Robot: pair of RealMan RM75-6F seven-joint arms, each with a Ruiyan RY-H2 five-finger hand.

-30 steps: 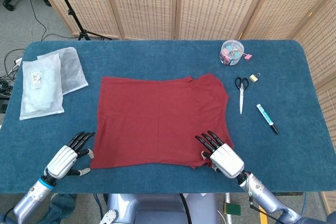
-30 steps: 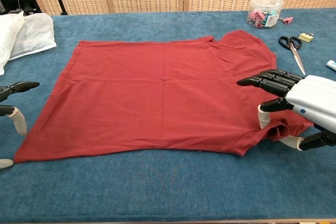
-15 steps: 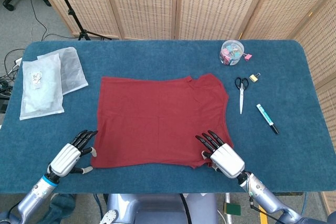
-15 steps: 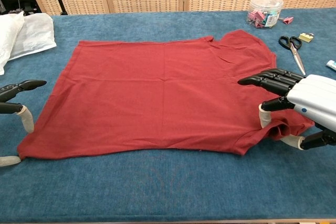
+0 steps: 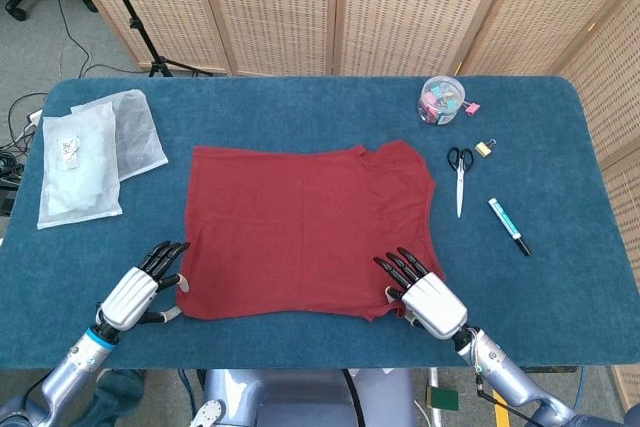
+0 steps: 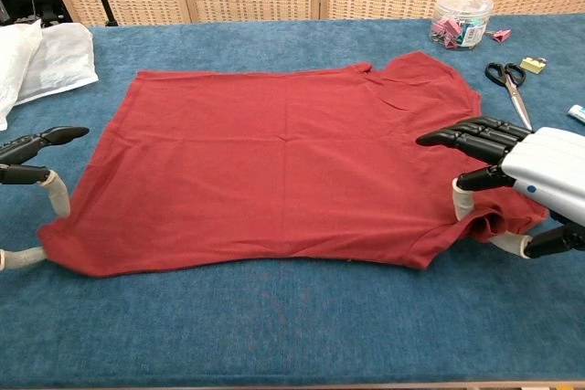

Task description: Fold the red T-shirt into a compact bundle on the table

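While the red T-shirt (image 5: 308, 230) is lying nearly flat in the middle of the table (image 5: 300, 112), I am working at its near edge with both hands. My left hand (image 5: 134, 296) is sitting at the near-left corner of the shirt, with its fingers spread. In the chest view one fingertip seems to be touching the hem, but I cannot tell whether any cloth is pinched yet. My right hand (image 5: 428, 300) is resting over the near-right corner. There the cloth is bunching up between the thumb and the fingers above it, so I am judging this hand to be pinching that corner, though the contact is partly hidden.

Progress is at an early stage. No fold is showing across the body of the shirt; only the two near corners are lifting or wrinkling slightly. The collar end is pointing toward the far right.

Remaining work, as I am judging it:
1. Secure both near corners.
2. Carry the near edge over toward the far edge.
3. Repeat folds until the shirt is forming a compact bundle.

Other items are lying well apart from the shirt: two plastic bags (image 5: 92, 152) at far left, a clip jar (image 5: 441, 100), scissors (image 5: 459, 173) and a marker (image 5: 509, 226) at right.
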